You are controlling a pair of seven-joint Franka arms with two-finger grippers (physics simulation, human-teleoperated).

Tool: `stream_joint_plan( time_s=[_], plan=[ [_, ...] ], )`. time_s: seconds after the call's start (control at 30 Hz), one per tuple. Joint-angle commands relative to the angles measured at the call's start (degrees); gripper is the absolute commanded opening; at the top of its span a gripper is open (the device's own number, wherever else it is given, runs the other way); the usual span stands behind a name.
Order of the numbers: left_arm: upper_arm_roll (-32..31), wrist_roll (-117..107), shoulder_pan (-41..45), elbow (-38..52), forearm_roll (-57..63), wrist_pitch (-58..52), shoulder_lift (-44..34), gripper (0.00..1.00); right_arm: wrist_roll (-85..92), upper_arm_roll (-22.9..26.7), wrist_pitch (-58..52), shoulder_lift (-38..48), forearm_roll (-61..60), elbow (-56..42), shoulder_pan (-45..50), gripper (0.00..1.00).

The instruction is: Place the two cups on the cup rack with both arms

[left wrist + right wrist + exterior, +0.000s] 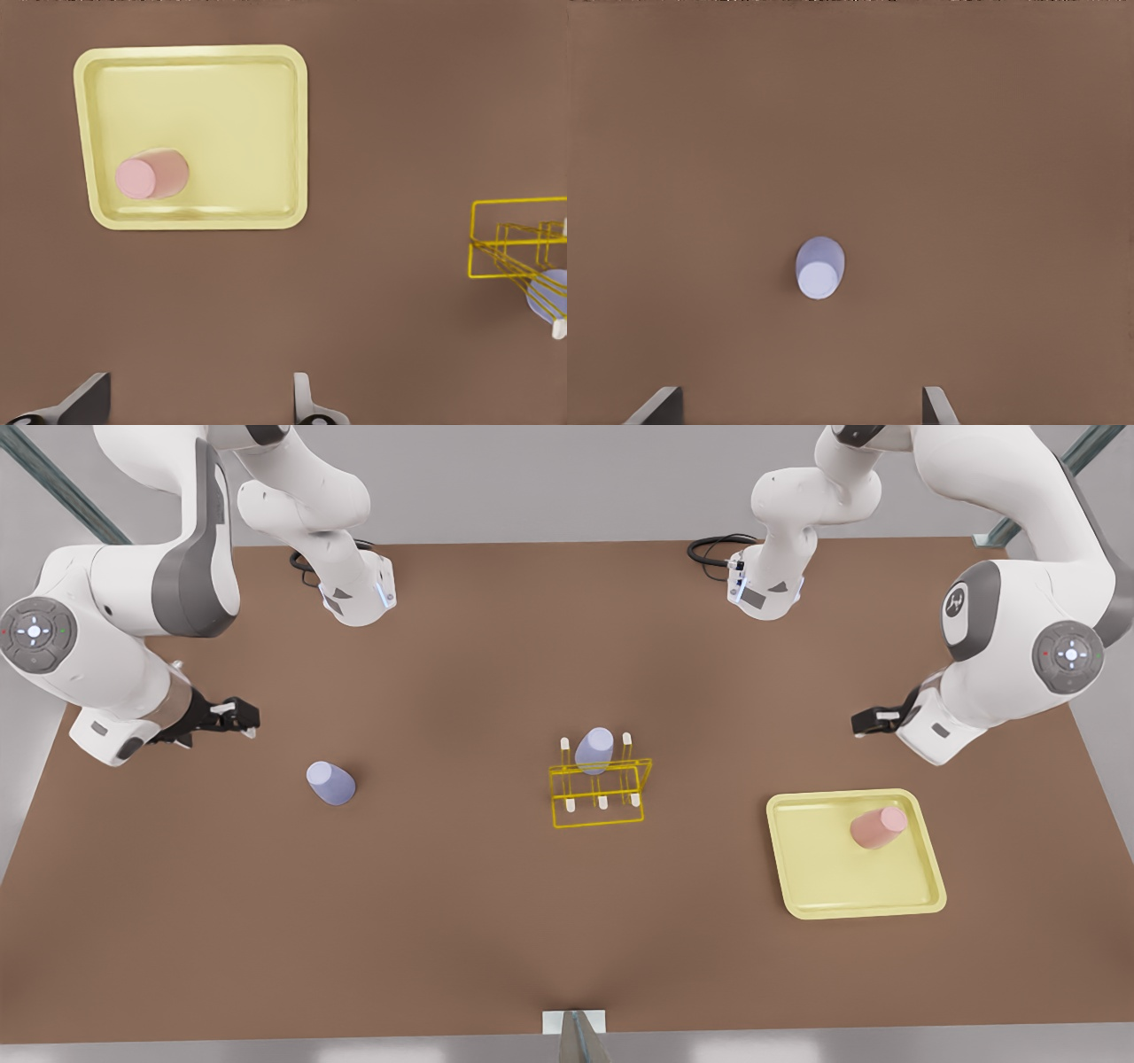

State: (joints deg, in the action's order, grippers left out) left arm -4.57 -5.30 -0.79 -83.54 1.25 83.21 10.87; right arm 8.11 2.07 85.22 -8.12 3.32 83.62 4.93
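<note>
A pale pink cup (pixel 878 826) (pixel 151 175) lies in a pale yellow tray (pixel 833 877) (pixel 221 97) at the front view's right. Above the table, behind that tray, my left gripper (pixel 864 723) (pixel 195 407) hangs open and holds nothing. At the front view's left a lavender cup (pixel 330 783) (pixel 819 267) stands on the brown table. My right gripper (pixel 241 717) (pixel 799 409) hovers open a little behind and to the left of it. The yellow wire cup rack (pixel 601 790) (pixel 514 243) sits mid-table, and a second lavender cup (pixel 594 749) (pixel 551 294) is on one of its pegs.
The brown table (pixel 496 921) has wide bare areas in front of the rack and between the rack and each cup. Both arm bases (pixel 359 593) (pixel 766 589) stand at the far edge, with black cables beside them.
</note>
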Motion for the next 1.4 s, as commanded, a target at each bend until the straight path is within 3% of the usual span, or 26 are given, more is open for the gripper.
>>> stream_joint_plan(
  time_s=[0.0,0.1,0.2,0.27,0.33,0.73,0.87,1.27,1.33,1.37],
  plan=[
    [0.0,-2.18,-0.01,0.05,-0.02,2.22,-0.06,1.0,4.2,0.04,1.7,0.03,0.1,0.06,-0.01,1.0],
    [0.09,-2.18,-0.44,0.05,0.33,2.75,1.52,1.0,4.99,-0.05,2.75,-3.04,0.46,1.98,0.43,1.0],
    [5.71,-2.18,-2.46,0.57,0.33,17.76,11.0,1.0,4.11,-0.4,26.74,-4.27,-0.16,15.43,1.67,1.0],
    [5.8,-0.69,-5.45,0.49,0.24,28.93,18.3,1.0,4.11,-0.32,39.66,-4.36,-0.16,24.75,0.26,1.0],
    [5.71,7.32,-8.0,-0.04,-0.55,35.35,22.0,1.0,4.11,-0.32,44.85,-4.89,-0.16,28.35,0.08,1.0],
    [5.89,20.15,-8.53,-12.25,-0.02,44.23,21.65,1.0,4.11,-0.32,45.38,-8.58,-0.42,32.57,-0.01,1.0],
    [5.98,20.06,-9.14,-16.65,-0.02,46.78,20.68,1.0,4.11,-0.32,56.72,-7.96,-2.27,38.02,-0.88,1.0],
    [5.98,19.97,-9.94,-18.23,-0.28,54.6,25.51,1.0,4.55,-0.32,61.03,-6.29,-3.41,47.25,-1.15,1.0],
    [5.98,20.06,-10.02,-18.23,-0.37,55.39,25.34,0.86,2.97,-0.32,60.5,-6.47,-6.49,47.78,-1.15,1.0],
    [5.98,20.06,-10.11,-18.23,-0.37,55.31,25.25,0.86,2.44,-0.32,60.32,-6.47,-6.49,48.04,-1.24,1.0]
  ],
)
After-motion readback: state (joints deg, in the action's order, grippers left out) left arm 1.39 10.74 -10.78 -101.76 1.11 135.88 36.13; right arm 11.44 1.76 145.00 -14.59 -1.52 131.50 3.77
